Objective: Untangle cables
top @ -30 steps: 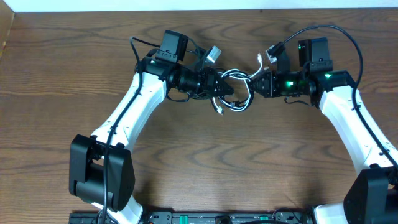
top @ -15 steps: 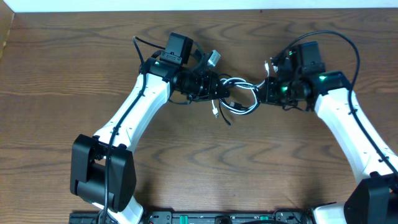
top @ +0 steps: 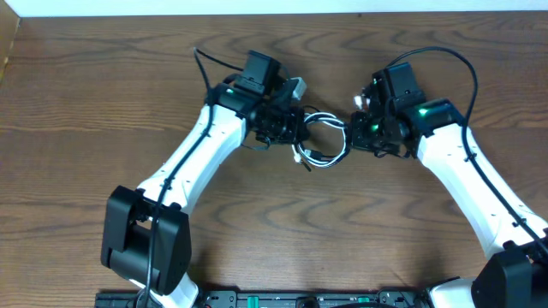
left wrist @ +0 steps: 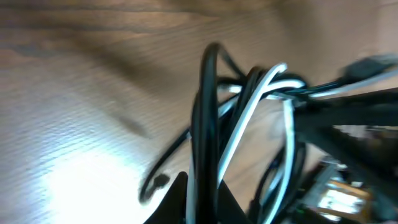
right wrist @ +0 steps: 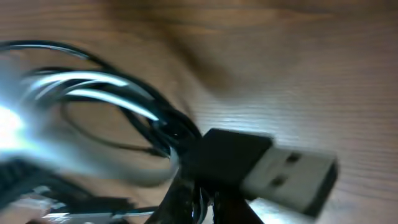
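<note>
A tangled bundle of black and white cables (top: 324, 139) hangs between my two grippers above the wooden table. My left gripper (top: 297, 130) is shut on the bundle's left side; in the left wrist view black and white strands (left wrist: 211, 143) run up from between its fingers (left wrist: 202, 199). My right gripper (top: 355, 130) is shut on the bundle's right side. In the right wrist view a black USB plug (right wrist: 261, 165) sits just above its fingers (right wrist: 199, 202), with looped strands (right wrist: 106, 93) to the left. A loose plug end (top: 301, 159) dangles below the bundle.
The wooden table (top: 282, 231) stretches around both arms. Thick black arm wires loop above each wrist (top: 445, 56). The table's far edge meets a white wall (top: 257, 7).
Both grippers have moved down toward the table. The bundle between them has bunched up into a tighter loop.
</note>
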`<state>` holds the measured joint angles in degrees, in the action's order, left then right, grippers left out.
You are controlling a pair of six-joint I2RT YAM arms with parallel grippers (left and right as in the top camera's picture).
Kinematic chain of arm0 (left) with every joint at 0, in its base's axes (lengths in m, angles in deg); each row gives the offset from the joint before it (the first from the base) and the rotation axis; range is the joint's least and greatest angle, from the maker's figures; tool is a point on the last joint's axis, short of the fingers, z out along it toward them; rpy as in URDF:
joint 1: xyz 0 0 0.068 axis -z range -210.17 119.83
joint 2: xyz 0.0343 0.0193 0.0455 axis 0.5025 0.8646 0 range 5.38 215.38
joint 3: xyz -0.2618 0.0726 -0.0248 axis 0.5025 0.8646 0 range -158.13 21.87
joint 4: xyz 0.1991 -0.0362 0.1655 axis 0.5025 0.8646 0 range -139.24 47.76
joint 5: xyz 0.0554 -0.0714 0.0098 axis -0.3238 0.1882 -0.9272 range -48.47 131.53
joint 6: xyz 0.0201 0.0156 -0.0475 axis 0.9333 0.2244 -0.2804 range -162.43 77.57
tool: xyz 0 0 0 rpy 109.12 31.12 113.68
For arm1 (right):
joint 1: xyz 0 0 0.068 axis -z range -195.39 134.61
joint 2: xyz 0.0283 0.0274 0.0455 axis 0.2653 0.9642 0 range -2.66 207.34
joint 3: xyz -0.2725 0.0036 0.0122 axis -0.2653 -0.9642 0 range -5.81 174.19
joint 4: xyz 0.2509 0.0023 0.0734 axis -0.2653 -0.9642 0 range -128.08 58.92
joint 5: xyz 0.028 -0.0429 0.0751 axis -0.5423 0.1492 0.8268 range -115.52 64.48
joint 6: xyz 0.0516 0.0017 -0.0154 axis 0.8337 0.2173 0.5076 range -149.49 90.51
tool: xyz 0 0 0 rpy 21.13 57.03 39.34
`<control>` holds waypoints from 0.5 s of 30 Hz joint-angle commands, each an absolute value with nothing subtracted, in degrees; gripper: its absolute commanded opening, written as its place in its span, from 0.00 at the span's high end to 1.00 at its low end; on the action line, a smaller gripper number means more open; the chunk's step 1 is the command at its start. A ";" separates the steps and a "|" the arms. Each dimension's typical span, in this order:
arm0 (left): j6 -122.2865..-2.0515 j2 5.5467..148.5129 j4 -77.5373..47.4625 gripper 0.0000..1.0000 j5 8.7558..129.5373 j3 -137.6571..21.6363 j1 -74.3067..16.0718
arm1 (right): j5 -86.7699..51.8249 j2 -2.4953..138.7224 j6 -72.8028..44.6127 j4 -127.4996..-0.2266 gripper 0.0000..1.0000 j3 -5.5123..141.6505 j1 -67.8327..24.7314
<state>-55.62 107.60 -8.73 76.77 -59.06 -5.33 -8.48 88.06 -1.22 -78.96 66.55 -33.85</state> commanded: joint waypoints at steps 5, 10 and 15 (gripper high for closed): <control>-53.26 109.78 -8.56 0.92 71.66 -58.97 -0.39 | 8.40 87.56 1.86 -73.62 0.99 69.50 -32.14; -54.09 111.47 -8.58 0.93 71.68 -58.97 -0.34 | 14.91 87.56 4.35 -69.45 0.99 69.50 -31.55; -54.11 111.73 -9.19 0.93 71.70 -58.97 -0.30 | 21.95 87.56 8.29 -61.45 0.99 69.50 -31.57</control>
